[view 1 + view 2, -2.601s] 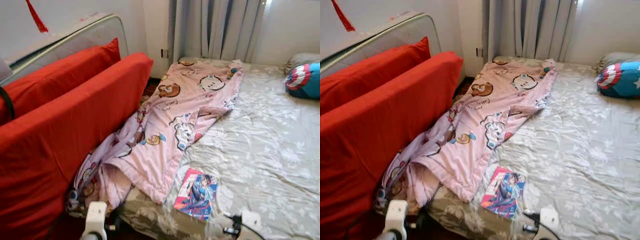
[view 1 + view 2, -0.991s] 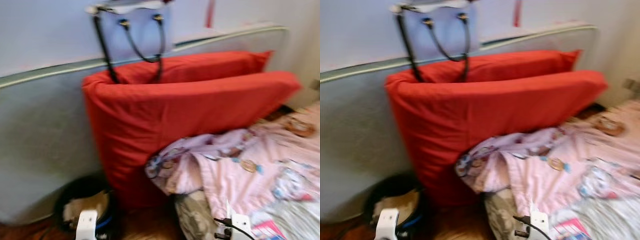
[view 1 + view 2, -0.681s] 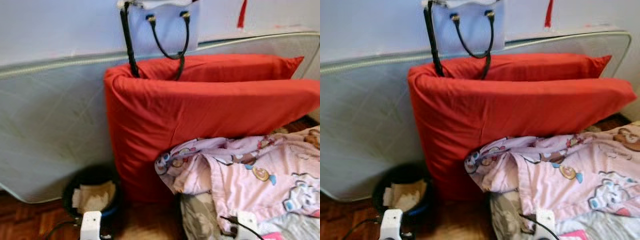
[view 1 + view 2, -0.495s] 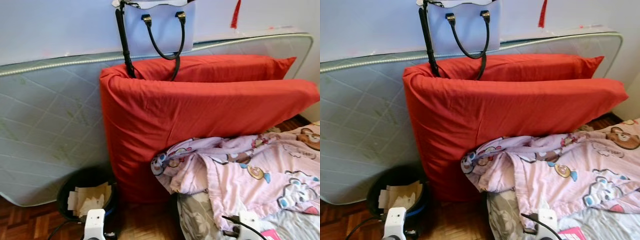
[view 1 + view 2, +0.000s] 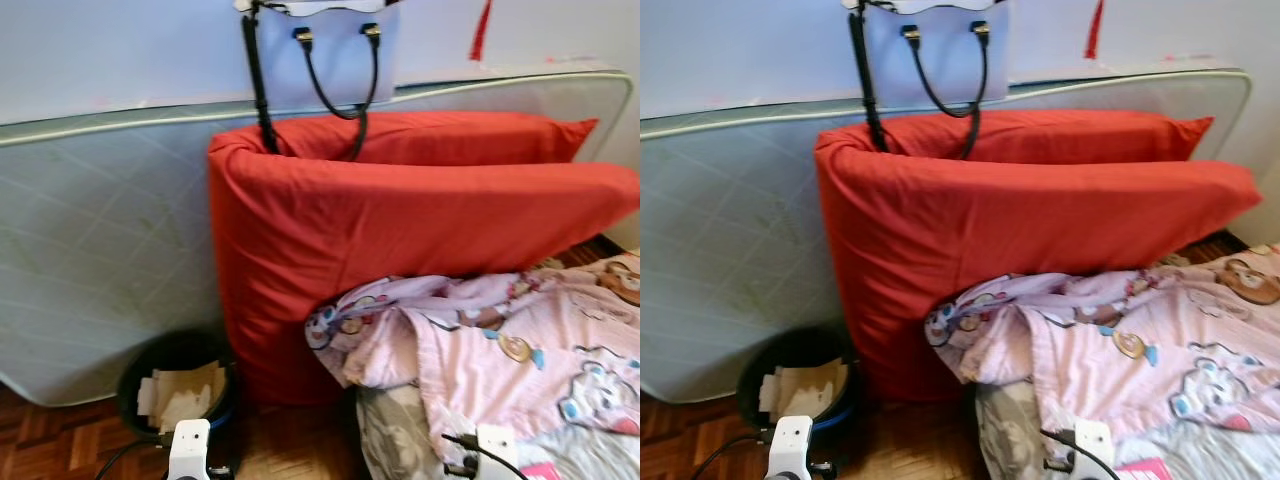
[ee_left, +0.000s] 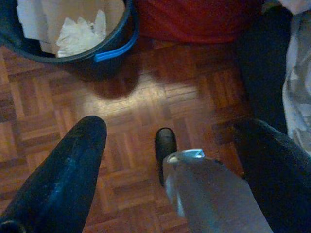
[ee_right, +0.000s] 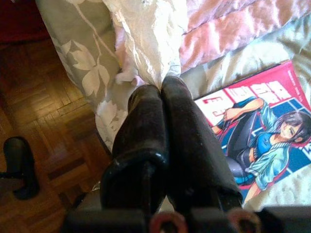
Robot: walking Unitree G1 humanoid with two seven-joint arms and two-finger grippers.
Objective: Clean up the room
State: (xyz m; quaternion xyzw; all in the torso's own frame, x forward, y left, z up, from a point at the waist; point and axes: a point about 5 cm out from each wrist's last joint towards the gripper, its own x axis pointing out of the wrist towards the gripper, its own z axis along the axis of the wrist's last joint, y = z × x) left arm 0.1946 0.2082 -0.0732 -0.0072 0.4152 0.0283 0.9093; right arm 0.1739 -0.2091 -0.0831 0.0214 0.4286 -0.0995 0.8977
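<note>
A black waste bin (image 5: pixel 175 385) with a blue band stands on the parquet, holding crumpled paper (image 6: pixel 77 34). It sits at the foot of the red mattress (image 5: pixel 400 250). My left gripper (image 6: pixel 170 127) hangs open over the floor, short of the bin. A pink cartoon blanket (image 5: pixel 500 340) spills off the bed's corner. My right gripper (image 7: pixel 161 90) is shut, its tips holding a pale crumpled piece (image 7: pixel 146 39). A comic book (image 7: pixel 262 126) lies on the sheet beside the right gripper.
A grey mattress (image 5: pixel 100 250) leans along the wall behind the red one. A lavender handbag (image 5: pixel 320 60) with black handles hangs above them. The bed's floral sheet (image 7: pixel 82 58) drops to the parquet (image 6: pixel 146 102). My black foot (image 6: pixel 165 145) stands on the floor.
The camera swung left from the bed to the bin and leaning mattresses, then settled with a slight shift. The things themselves have not moved.
</note>
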